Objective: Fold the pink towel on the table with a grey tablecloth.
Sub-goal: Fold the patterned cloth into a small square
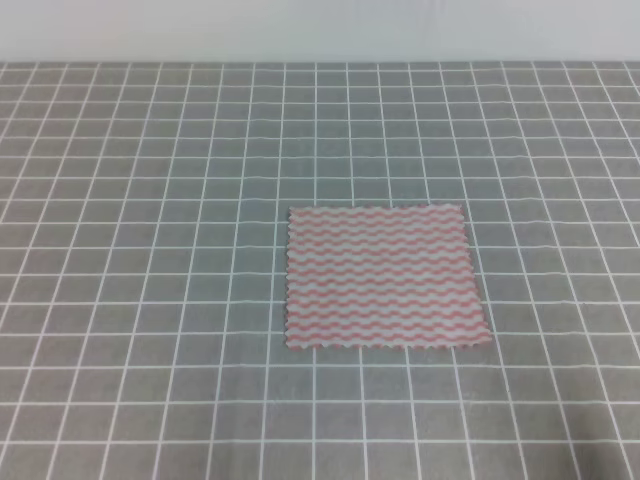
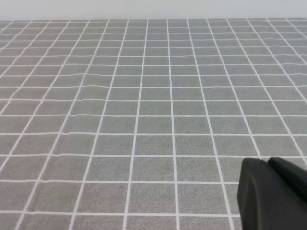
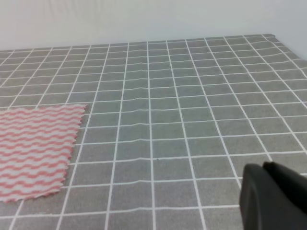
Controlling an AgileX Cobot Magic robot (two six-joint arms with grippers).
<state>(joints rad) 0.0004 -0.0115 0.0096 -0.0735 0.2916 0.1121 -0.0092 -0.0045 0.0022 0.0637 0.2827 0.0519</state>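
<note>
The pink towel [image 1: 382,277] lies flat and unfolded on the table with a grey tablecloth [image 1: 150,200], a little right of centre in the exterior high view. No arm or gripper shows in that view. Only bare grid cloth [image 2: 144,110] fills the left wrist view, with a black part of my left gripper [image 2: 271,194] at the lower right corner. From the right wrist, the towel's corner [image 3: 36,143] sits at the left edge, well apart from the black part of my right gripper [image 3: 273,196] at the lower right. The jaws of both are partly out of frame.
A pale wall [image 1: 320,30] runs along the table's far edge. The tablecloth has slight ripples [image 3: 148,103] near the middle of the right wrist view. The table's far right corner [image 3: 268,36] shows there.
</note>
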